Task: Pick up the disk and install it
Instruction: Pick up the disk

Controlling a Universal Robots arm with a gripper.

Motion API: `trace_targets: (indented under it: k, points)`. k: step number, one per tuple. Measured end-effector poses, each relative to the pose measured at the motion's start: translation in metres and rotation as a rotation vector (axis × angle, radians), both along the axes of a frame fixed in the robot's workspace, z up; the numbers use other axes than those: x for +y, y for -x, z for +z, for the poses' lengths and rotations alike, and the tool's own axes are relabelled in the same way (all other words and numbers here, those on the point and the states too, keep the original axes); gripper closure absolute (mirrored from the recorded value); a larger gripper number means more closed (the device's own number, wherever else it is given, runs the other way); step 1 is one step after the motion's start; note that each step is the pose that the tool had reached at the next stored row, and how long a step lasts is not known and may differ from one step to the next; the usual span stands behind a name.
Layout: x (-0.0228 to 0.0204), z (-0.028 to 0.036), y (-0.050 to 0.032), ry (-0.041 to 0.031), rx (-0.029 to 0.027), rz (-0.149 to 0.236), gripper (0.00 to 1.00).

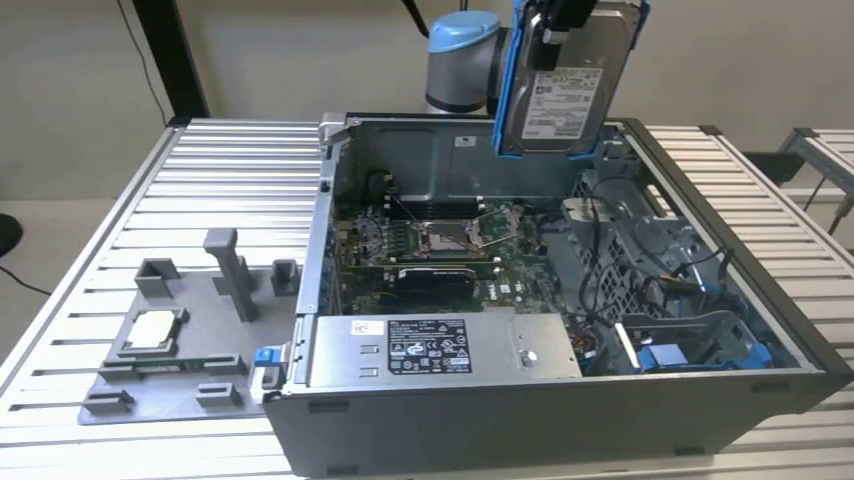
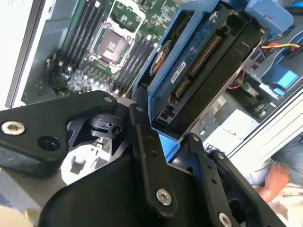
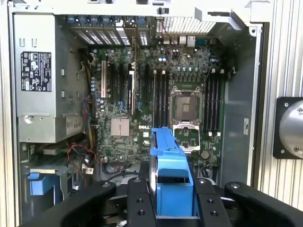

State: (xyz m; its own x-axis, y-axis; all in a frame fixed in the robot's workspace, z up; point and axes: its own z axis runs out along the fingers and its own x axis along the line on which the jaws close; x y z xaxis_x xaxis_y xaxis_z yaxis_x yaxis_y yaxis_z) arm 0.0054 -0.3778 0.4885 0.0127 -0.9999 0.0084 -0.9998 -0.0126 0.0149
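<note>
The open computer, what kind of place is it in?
Probably a robot lab: the computer case sits on a slatted metal table, and a robot arm holds the disk above it.

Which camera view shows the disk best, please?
The exterior view: the disk hangs from the gripper, label facing the camera. The second wrist view shows its connector end; the first wrist view, its blue bracket edge-on.

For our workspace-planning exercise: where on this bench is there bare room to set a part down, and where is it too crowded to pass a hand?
Bare table slats lie at the exterior view's left, behind the grey fixture and beside the case; a narrower strip runs on its other side. Inside the case it is crowded: motherboard, cables, power supply.
</note>
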Motion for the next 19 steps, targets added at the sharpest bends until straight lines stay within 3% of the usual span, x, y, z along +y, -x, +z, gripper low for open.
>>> trace_targets:
  k: [6,11,19]
  points:
    - [0.0000,0.0000,-0.0184,-0.0001,0.0000,0.000,1.00]
    - [0.0000,0.0000,-0.0278,0.0000,0.0000,0.000,1.00]
    - [-0.0001,0.0000,-0.0300,0.0000,0.0000,0.000,1.00]
